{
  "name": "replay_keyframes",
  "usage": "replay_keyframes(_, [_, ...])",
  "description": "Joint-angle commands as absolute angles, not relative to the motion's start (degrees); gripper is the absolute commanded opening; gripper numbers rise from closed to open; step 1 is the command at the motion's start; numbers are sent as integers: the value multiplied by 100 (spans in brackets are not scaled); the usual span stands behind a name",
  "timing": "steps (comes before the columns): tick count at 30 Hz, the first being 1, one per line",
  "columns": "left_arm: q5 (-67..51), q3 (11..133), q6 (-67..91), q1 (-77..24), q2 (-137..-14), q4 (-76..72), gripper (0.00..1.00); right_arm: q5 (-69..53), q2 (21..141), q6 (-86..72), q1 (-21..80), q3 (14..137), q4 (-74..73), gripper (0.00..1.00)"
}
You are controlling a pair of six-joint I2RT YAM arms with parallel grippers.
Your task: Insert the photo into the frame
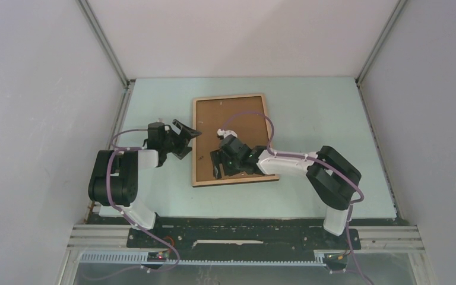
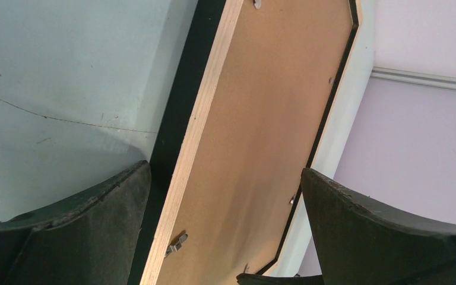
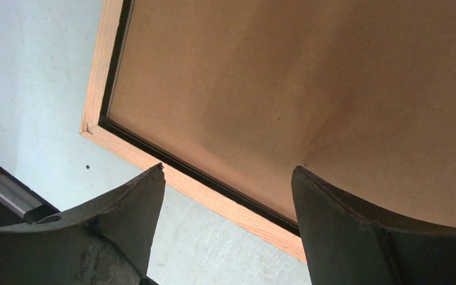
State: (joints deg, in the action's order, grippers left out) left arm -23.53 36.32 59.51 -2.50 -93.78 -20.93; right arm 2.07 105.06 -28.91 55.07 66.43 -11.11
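The frame point(image 1: 230, 97) lies flat on the table, tan wood rim up, with a brown backing board point(image 1: 237, 119) filling it. The photo is out of view. My left gripper point(image 1: 190, 143) is open at the frame's left edge, and in the left wrist view its jaws point(image 2: 225, 178) span the wood rim point(image 2: 193, 142) and board point(image 2: 261, 119) without touching them. My right gripper point(image 1: 217, 165) hangs open over the frame's near left part. In the right wrist view it point(image 3: 228, 178) straddles the near rim point(image 3: 214, 199), with the board point(image 3: 303, 89) beyond.
The pale green table point(image 1: 309, 113) is walled on the left, right and back. A small metal clip point(image 2: 176, 243) sits on the board by the frame's left rim. The arm bases and a black rail point(image 1: 243, 234) run along the near edge.
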Motion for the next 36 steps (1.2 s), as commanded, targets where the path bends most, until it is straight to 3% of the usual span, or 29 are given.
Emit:
replay_keyframes(1, [-2427,3700,5933,-319,-9321,-2294,100,536,10242,-2869,5615,6790,-1385,86])
replay_keyframes(6, [-2443,3731,5933,-324,-9349,-2298,100,794,9363,-2659,5394,6301,-1846,99])
replay_keyframes(17, [-2505,3779,5898,-330,-9396,-2306,100,529,9487,-2920,3269,6225,-2843,100])
replay_keyframes(28, [-2563,3823,5886,-335,-9431,-2314,100,879,10305,-3401,2815,6681,-2971,87])
replay_keyframes(36, [-2570,3822,5886,-339,-9438,-2352,100,1021,10626,-3546,2837,6882,-2950,86])
